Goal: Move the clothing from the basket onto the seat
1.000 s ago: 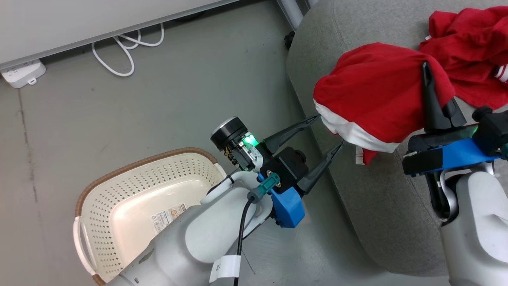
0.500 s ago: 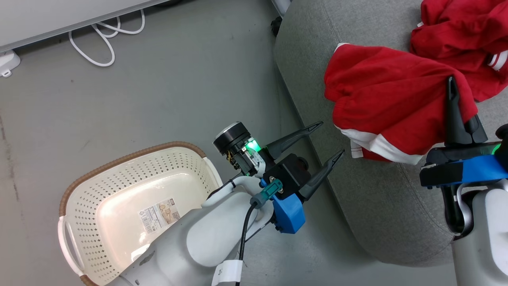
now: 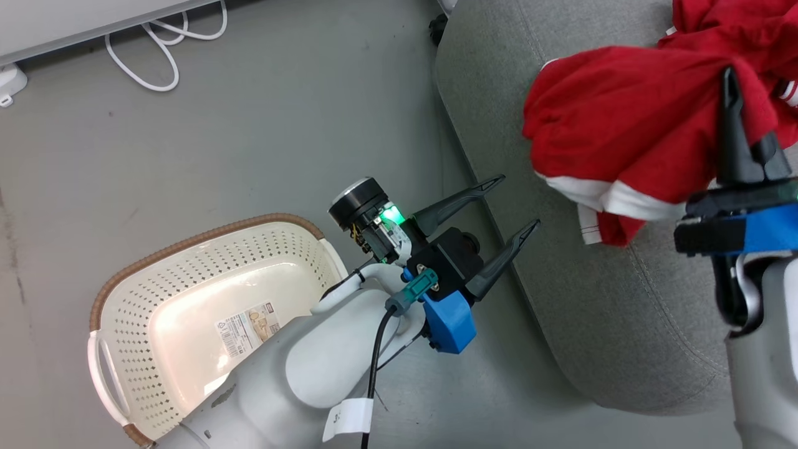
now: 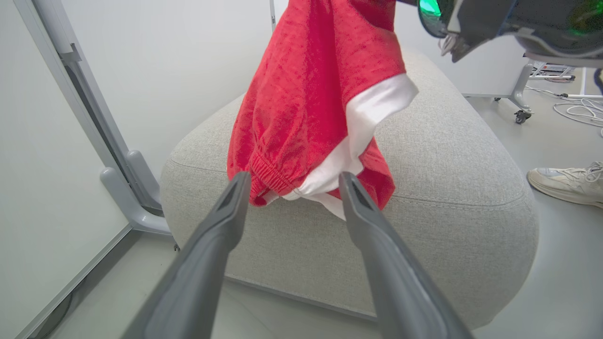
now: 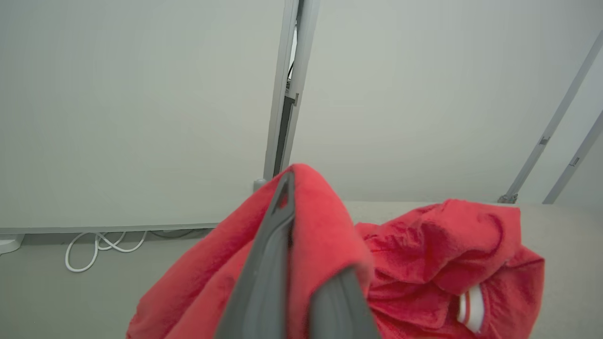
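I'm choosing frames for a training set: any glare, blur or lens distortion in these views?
Head view: sharp, with a bright sheen on the basket base. Left wrist view: held garment crisp, left gripper looms large and soft, wide-angle stretch at the edges. Right wrist view: flat light, held garment looks paler, pinkish; right gripper soft close up.

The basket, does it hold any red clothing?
No, in the head view the basket has a bare base, apart from a label.

White arm (image 3: pixel 324 368), blue bracket (image 3: pixel 450 321), dark-fingered left tool (image 3: pixel 517 202)
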{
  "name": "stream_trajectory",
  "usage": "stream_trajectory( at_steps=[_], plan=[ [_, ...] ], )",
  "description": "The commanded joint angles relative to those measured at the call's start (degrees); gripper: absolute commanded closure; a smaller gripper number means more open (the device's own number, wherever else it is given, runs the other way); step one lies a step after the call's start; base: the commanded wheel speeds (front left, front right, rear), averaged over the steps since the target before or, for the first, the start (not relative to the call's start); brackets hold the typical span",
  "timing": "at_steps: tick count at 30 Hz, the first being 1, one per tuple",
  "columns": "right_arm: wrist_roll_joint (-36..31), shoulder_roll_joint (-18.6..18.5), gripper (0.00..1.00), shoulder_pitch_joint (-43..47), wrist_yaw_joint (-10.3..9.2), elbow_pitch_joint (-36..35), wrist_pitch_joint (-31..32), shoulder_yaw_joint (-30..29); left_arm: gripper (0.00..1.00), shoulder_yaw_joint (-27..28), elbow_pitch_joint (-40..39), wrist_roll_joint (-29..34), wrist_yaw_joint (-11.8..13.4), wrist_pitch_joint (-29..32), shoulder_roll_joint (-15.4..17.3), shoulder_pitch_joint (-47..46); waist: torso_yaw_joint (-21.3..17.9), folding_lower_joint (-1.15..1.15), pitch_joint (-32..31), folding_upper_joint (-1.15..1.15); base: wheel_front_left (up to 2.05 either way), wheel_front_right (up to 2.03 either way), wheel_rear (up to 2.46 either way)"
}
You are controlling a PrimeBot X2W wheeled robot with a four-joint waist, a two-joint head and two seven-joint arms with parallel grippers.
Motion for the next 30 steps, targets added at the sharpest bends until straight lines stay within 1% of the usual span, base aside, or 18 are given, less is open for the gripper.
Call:
stream_trajectory(
  at_steps=[1, 5, 9, 12, 16, 20, 22, 24, 26, 30],
  plan=[
    [-0.5, -0.8, 1.0, -2.0, 0.01, -0.8, -0.1, 0.2, 0.0, 0.5, -0.3, 0.3, 0.1, -0.3, 0.5, -1.1, -0.1, 0.0, 0.8, 0.0, 0.0, 0.0, 0.0],
    [-0.9, -3.8, 1.0, -8.2, 0.01, -2.2, -0.1, 0.2, 0.0, 0.8, -0.8, 0.6, 0.2, -0.3, 0.7, -2.1, 0.0, 0.0, 3.3, 0.0, 0.0, 0.0, 0.0],
    [-1.5, -7.3, 1.0, -15.1, 0.01, -4.1, -0.1, -3.0, 0.0, 1.8, -1.4, 1.1, 0.8, -0.3, 1.4, -4.1, 0.2, 0.0, 6.7, 0.0, 0.0, 0.0, 0.0],
    [-1.7, -10.8, 1.0, -20.5, 0.0, -4.7, -0.1, -6.7, 0.0, 2.3, -1.6, 1.6, 1.0, -0.2, 2.4, -5.6, 0.2, 0.0, 9.5, 0.0, 0.0, 0.0, 0.0],
    [-0.7, -15.8, 1.0, -27.0, 0.01, -4.6, 0.0, -13.4, 0.0, 2.7, -2.5, 2.2, 1.2, 0.4, 3.8, -7.7, 0.1, 0.0, 13.4, 0.0, 0.0, 0.0, 0.0],
    [-0.4, -21.1, 1.0, -29.8, 0.01, -1.9, 0.0, -18.3, 0.0, 2.8, -3.9, 2.7, 1.7, 1.2, 4.7, -9.3, -0.1, 0.0, 16.8, 0.0, 0.0, 0.0, 0.0],
    [-0.6, -23.0, 1.0, -29.9, 0.0, 0.0, 0.0, -20.5, 0.0, 2.8, -4.8, 3.0, 2.0, 1.6, 5.3, -10.0, -0.3, 0.0, 18.2, 0.0, 0.0, 0.0, 0.0],
    [-0.8, -24.1, 1.0, -29.1, 0.0, 2.5, 0.0, -22.8, 0.0, 2.6, -5.7, 3.3, 1.9, 2.2, 5.7, -10.7, -0.5, 0.0, 19.6, 0.0, 0.0, 0.0, 0.0],
    [-1.0, -24.3, 1.0, -27.9, 0.01, 4.8, 0.0, -24.2, 0.0, 2.5, -6.6, 3.6, 2.0, 2.6, 6.2, -11.1, -0.7, 0.0, 20.7, 0.0, 0.0, 0.0, 0.0],
    [-2.0, -22.4, 1.0, -25.5, 0.0, 8.4, -0.1, -25.8, 0.0, 2.1, -8.3, 3.8, 2.0, 3.5, 6.9, -11.5, -1.0, 0.0, 22.5, 0.0, 0.0, 0.0, 0.0]
  ],
)
